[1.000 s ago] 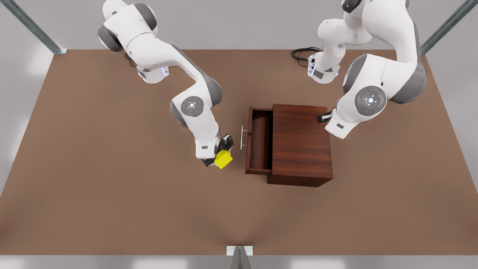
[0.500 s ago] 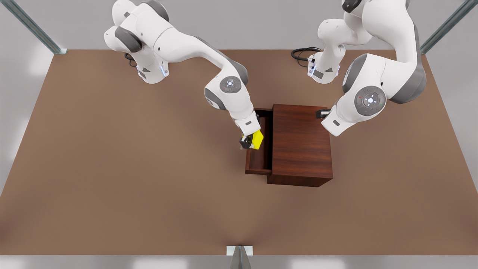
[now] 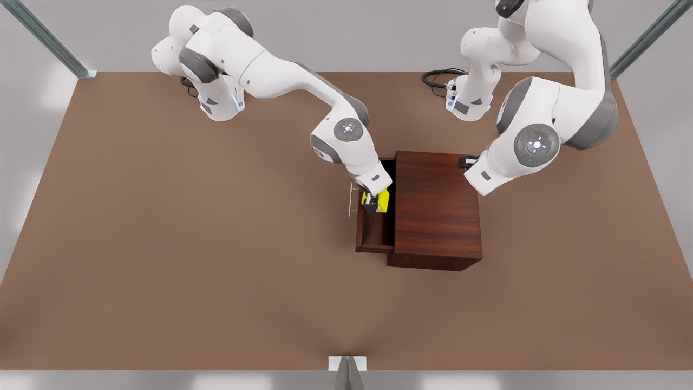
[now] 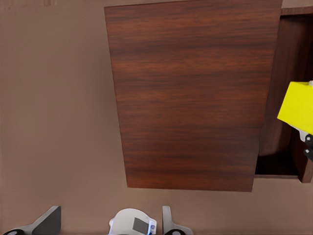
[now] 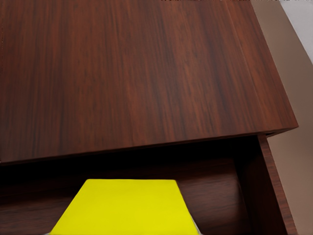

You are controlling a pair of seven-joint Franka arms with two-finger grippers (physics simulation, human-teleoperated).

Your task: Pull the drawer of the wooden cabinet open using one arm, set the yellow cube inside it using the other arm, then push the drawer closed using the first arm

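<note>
Front view, cube: the yellow cube (image 3: 380, 201) is pinched in the right gripper (image 3: 373, 204), over the open drawer (image 3: 374, 234), near the handle (image 3: 352, 200).
Front view, right gripper: its black fingers press on the cube's sides; the arm reaches in from the front view's left.
Front view, drawer: pulled out of the cabinet (image 3: 436, 208) toward the front view's left, its inside bare wood.
Front view, left gripper: the left gripper (image 3: 466, 161) hangs over the cabinet's far corner on the front view's right; I cannot tell how its fingers stand; this arm waits.
Front view, surface: a brown table (image 3: 162, 260) carries the cabinet and both arm bases; a black cable (image 3: 439, 76) lies by the base on the front view's right.
Front view, room: grey walls, metal posts at the corners.
Left wrist view, cube: the cube (image 4: 298, 106) sits beyond the cabinet (image 4: 190, 93) top, over the drawer (image 4: 286, 98).
Right wrist view, cube: the cube (image 5: 127, 208) lies close under the camera, inside the drawer (image 5: 220, 191) opening, just before the cabinet (image 5: 137, 68) front edge.
</note>
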